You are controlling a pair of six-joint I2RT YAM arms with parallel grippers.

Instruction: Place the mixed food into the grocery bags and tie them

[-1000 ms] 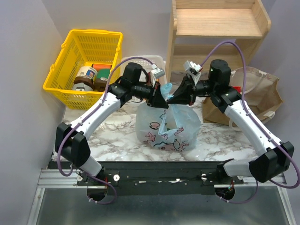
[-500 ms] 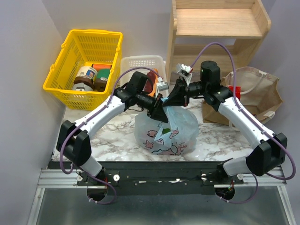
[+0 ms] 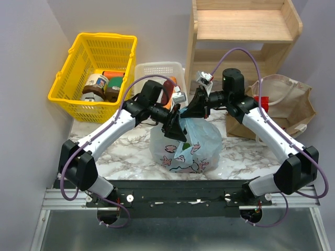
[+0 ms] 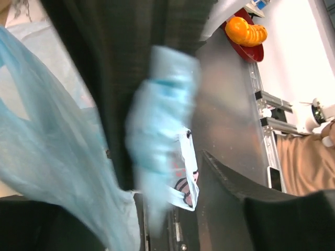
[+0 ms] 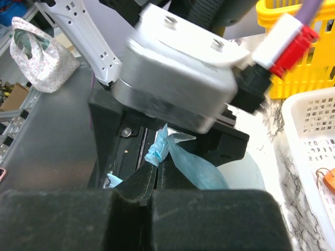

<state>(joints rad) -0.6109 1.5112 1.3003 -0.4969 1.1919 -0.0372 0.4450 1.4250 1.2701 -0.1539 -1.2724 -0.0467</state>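
Left pincer wide, right pincer tight.

No readable text anywhere. Labels on the jars in the far-left yellow basket are too small to read; the blue bag carries cartoon prints only.

Top view: bright, even overhead light, soft shadows on marble tabletop; sharp, slight bowing at edges. Left wrist view: light-blue bag strip smeared by motion blur, bg upper right blown out white, foreground v. dark. Right wrist view: grey housing blurred; near foreground black, no detail.
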